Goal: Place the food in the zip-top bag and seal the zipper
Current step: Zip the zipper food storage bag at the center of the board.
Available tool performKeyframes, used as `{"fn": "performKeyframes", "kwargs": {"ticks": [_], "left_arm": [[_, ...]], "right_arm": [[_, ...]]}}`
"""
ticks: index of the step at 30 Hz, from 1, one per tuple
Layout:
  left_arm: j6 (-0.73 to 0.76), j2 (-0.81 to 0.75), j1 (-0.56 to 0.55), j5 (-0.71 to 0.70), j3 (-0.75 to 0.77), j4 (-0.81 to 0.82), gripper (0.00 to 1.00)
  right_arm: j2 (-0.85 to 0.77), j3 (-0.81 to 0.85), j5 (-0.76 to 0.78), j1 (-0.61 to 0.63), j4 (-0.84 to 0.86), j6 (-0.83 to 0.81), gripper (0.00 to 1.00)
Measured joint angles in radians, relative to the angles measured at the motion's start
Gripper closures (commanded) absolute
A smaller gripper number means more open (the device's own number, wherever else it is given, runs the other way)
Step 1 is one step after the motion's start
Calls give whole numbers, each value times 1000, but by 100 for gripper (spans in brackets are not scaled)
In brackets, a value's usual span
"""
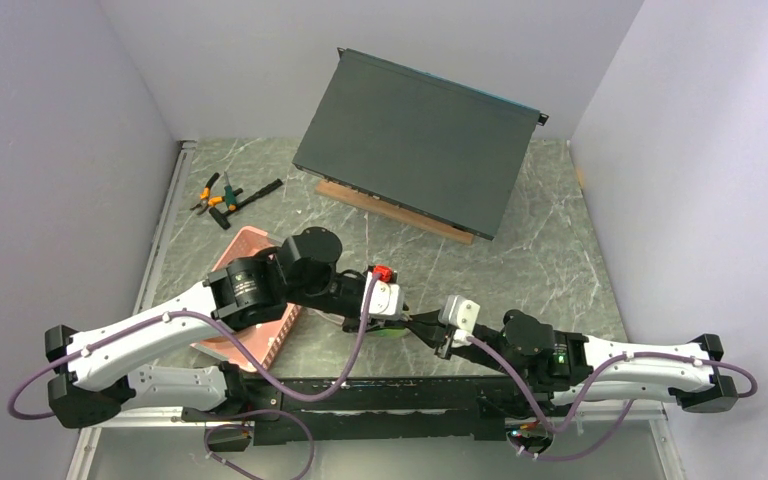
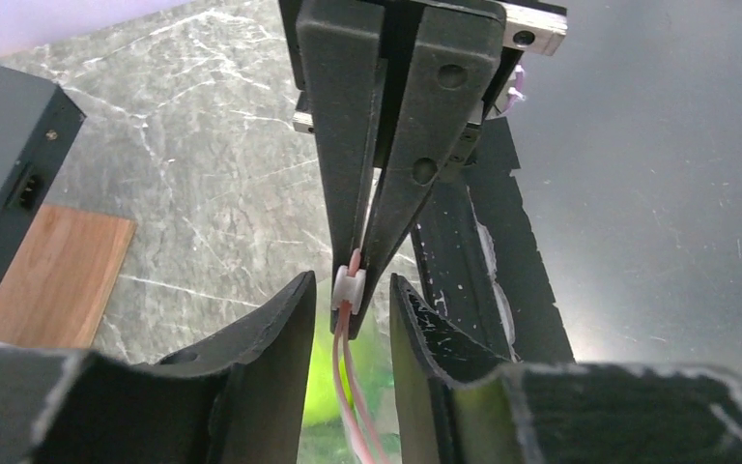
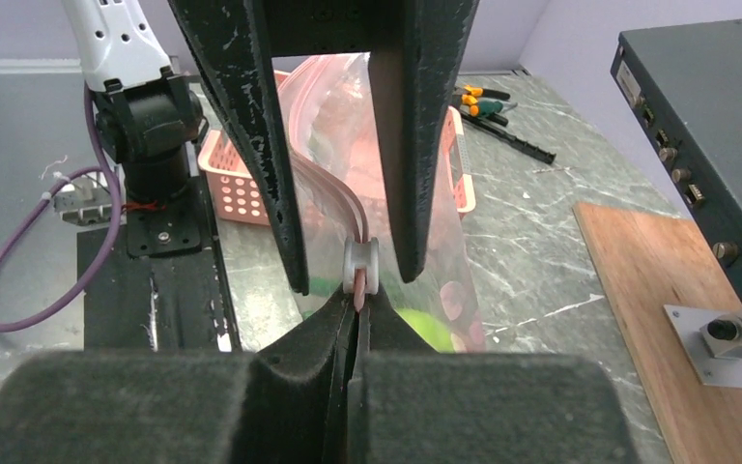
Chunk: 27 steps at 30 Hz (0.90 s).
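Black foam pads of the right claw [image 3: 356,311] fill the foreground, pressed shut on the zipper [image 3: 333,198], a pale-pink ridged strip, just beside its one white slider [image 3: 359,263]. The zip-top bag [image 3: 449,242], clear and crinkled, spreads away between the two arms, near the front of the bench. Food [image 3: 427,331] shows through it as a bright green lump and red pieces, too blurred to count. The left claw [image 2: 350,286] stands open, one finger on either side of the slider, touching neither. One pink slotted basket [image 3: 232,188] sits behind. Overhead, the arms hide the bag. That view shows the whole grey marbled bench [image 1: 560,250], orange-handled pliers [image 1: 215,195] and a dark metal box [image 1: 420,140].
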Motion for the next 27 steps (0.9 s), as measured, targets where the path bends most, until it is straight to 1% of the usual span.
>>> {"fn": "performKeyframes", "kwargs": {"ticks": [7, 12, 13, 14, 15, 22, 27], "left_arm": [[0, 14, 0, 37, 4, -8, 70], [2, 14, 0, 32, 4, -8, 84], [5, 14, 0, 32, 5, -10, 90], [7, 15, 0, 32, 7, -14, 99], [11, 19, 0, 32, 13, -21, 100], [34, 33, 0, 7, 38, -44, 100], [56, 33, -2, -35, 46, -53, 100]], "right_arm": [[-6, 0, 4, 0, -3, 2, 100], [-3, 0, 4, 0, -4, 3, 100], [-3, 0, 4, 0, -5, 5, 100], [-4, 0, 4, 0, -5, 6, 100], [-5, 0, 4, 0, -5, 8, 100], [-11, -2, 31, -1, 4, 33, 100], [-53, -37, 57, -1, 46, 61, 100]]}}
